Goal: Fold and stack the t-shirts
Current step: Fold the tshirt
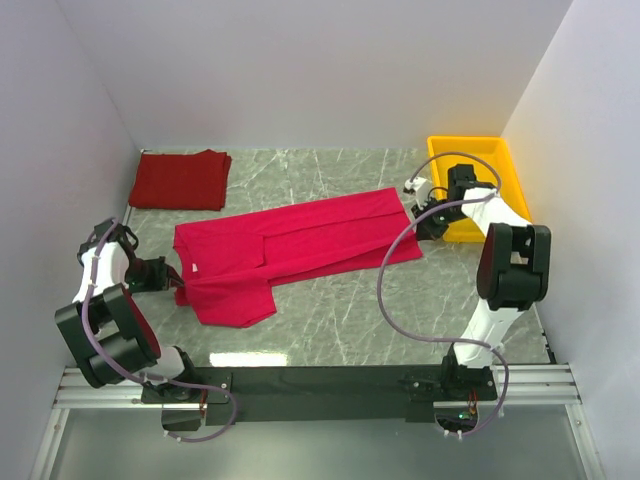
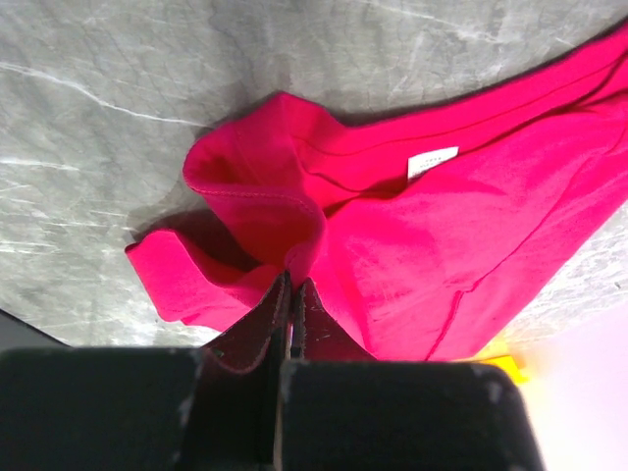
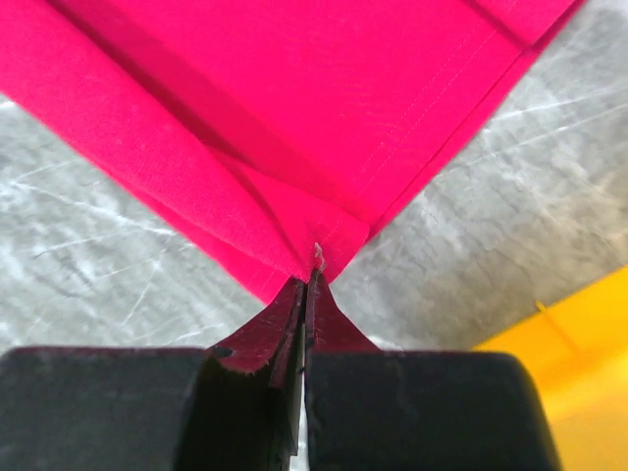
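Observation:
A bright crimson t-shirt point(image 1: 300, 245) lies stretched across the marble table, partly folded lengthwise, its white neck label point(image 1: 194, 268) near the left end. My left gripper point(image 1: 180, 283) is shut on the shirt's left end point(image 2: 294, 257) by the collar. My right gripper point(image 1: 418, 215) is shut on the shirt's right hem corner point(image 3: 316, 257). A darker red t-shirt point(image 1: 181, 180) lies folded at the back left, apart from both grippers.
A yellow plastic tray point(image 1: 478, 150) stands at the back right, just behind my right arm. White walls close in the left, right and back sides. The arms' black base rail point(image 1: 320, 385) runs along the near edge.

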Controlling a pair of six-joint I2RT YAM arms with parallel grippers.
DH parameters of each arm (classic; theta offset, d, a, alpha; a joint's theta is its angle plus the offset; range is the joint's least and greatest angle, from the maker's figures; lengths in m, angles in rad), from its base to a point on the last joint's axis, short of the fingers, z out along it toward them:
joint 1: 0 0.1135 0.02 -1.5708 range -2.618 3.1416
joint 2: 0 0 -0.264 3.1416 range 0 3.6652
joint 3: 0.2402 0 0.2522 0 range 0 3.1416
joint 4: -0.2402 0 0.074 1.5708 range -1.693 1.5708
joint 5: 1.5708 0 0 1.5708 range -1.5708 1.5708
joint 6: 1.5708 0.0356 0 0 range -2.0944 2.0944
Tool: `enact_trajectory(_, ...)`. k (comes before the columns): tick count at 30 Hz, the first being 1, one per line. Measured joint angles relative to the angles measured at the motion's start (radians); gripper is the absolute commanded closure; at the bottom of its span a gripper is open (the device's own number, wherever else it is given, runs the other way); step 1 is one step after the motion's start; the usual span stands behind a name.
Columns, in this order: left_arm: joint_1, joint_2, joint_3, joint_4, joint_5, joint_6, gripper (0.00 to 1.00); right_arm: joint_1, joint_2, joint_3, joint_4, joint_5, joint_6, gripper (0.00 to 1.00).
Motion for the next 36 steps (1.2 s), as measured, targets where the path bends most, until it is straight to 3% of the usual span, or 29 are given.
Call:
enact_trajectory(8, 0.000, -0.041, 0.000, -0.022, 0.011, 0.003, 0.99, -0.017, -0.173, -0.092, -0.039, -0.066, -0.071, 1.00)
enact_trajectory(17, 0.000, -0.309, -0.117, -0.081, 0.013, -0.018, 0.99, -0.052, -0.373, -0.252, -0.106, -0.092, -0.129, 1.00)
enact_trajectory(36, 0.010, -0.373, -0.144, -0.142, -0.011, -0.057, 0.99, -0.093, -0.400, -0.326, -0.089, -0.079, -0.093, 1.00)
